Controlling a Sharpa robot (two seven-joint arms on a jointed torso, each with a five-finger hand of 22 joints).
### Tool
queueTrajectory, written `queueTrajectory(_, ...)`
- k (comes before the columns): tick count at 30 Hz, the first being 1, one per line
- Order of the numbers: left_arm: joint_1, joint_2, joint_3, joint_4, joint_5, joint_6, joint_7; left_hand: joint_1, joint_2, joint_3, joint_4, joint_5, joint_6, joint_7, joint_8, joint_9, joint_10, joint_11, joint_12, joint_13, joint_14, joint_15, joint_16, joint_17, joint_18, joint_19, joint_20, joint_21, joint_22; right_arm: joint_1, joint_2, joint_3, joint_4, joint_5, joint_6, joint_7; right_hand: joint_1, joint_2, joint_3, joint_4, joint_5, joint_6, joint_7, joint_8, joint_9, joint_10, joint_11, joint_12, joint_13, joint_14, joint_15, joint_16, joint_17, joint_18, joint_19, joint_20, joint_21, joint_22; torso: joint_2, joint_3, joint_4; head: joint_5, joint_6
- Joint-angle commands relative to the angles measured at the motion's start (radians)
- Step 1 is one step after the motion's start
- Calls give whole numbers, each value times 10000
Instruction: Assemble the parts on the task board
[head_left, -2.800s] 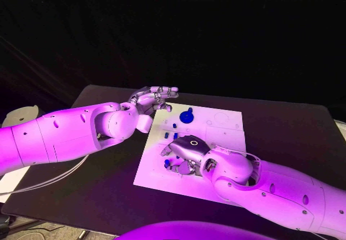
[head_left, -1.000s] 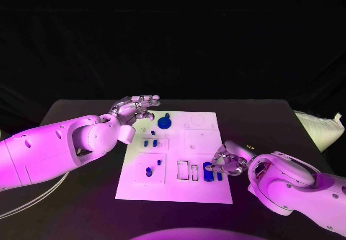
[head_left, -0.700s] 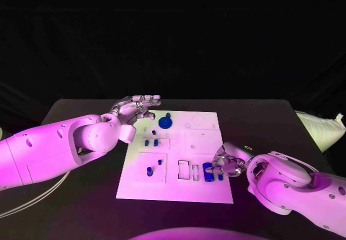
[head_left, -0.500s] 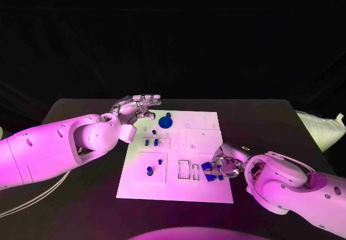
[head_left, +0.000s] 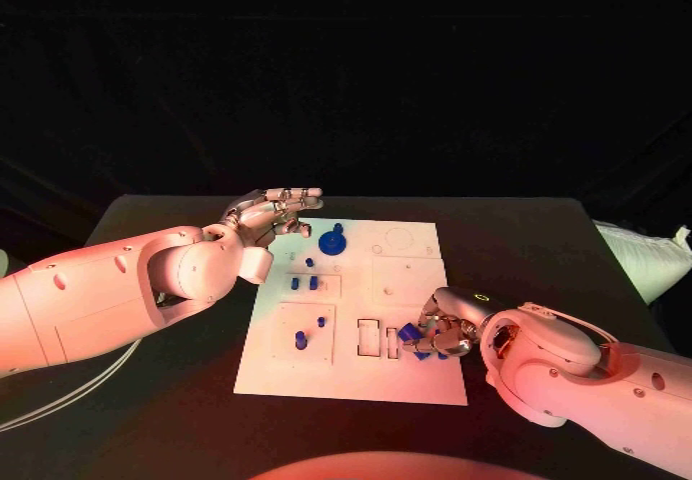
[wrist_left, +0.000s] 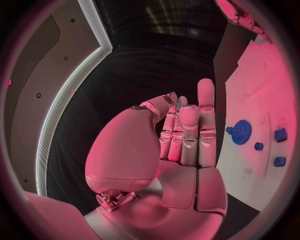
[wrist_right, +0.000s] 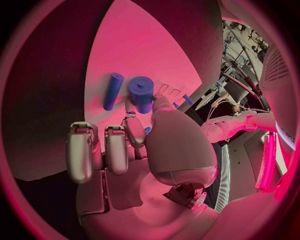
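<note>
Blue cylinder (wrist_right: 142, 91) pinched by right hand (head_left: 440, 332) over task board (head_left: 408, 268); left hand (head_left: 270, 215) held empty, fingers straight together.

The right hand (head_left: 440, 335) covers the near right corner area of the board (head_left: 274, 360) in the head view, so the slots under it are hidden. Blue parts (head_left: 414, 338) show between its fingers, but their shape and number cannot be told there. In the right wrist view the thumb is at the side of the thick blue cylinder (wrist_right: 142, 93), and if the hand really grips it cannot be told. The thin cylinder (wrist_right: 113, 91) lies beside it. The small parts near the gear (head_left: 333, 242) are too small to tell. In the left wrist view the board (wrist_left: 265, 100) is cut off at the circle's rim.
</note>
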Motion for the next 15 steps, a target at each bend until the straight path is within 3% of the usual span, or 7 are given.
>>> queueTrajectory(1, 3, 6, 6, 32, -28, 229, -3, -39, 56, -30, -34, 26, -20, 34, 45, -13, -77, 15, 44, 2, -56, 6, -63, -9, 104, -69, -7, -60, -9, -85, 24, -61, -130, -189, 490, -137, 206, 130, -30, -47, 71, 64, -47, 67, 38, -21, -31, 70, 49, 723, -81, 39, 748, -134, 197, -63, 52, 639, -1, 0, -5, 9, -7)
queueTrajectory(5, 3, 4, 6, 40, -28, 247, -19, -46, 54, -35, -36, 25, -25, 34, 43, -14, -86, 17, 47, 1, -63, 7, -69, -27, 104, -71, -6, -61, -10, -89, 36, -61, -151, -219, 180, -153, 678, 414, 130, -248, 291, 249, -138, 223, 154, 50, -111, 166, 209, 737, -141, 82, 827, -150, 231, -102, 105, 719, -6, 2, -14, 15, -2)
queueTrajectory(10, 3, 4, 6, 42, -29, 259, -25, -48, 52, -36, -38, 26, -28, 34, 42, -15, -92, 17, 48, 0, -73, 8, -79, -52, 104, -74, -5, -63, -10, -87, -74, -41, 50, 33, -653, -146, 867, 791, 322, -256, 465, 342, -215, 296, 264, 158, -190, 258, 356, 762, -205, 152, 956, -176, 286, -168, 183, 834, -2, 10, -11, 5, 14)
queueTrajectory(15, 3, 7, 6, 43, -29, 263, -24, -49, 53, -36, -40, 26, -30, 35, 42, -15, -97, 18, 49, -1, -82, 8, -89, -74, 104, -76, -5, -64, -11, -13, -280, 78, 479, 587, -1589, -81, 783, 884, 338, -110, 943, 335, -241, 298, 362, 261, -210, 375, 541, 782, -232, 211, 1065, -193, 322, -204, 233, 907, -6, 2, -13, 0, 8)
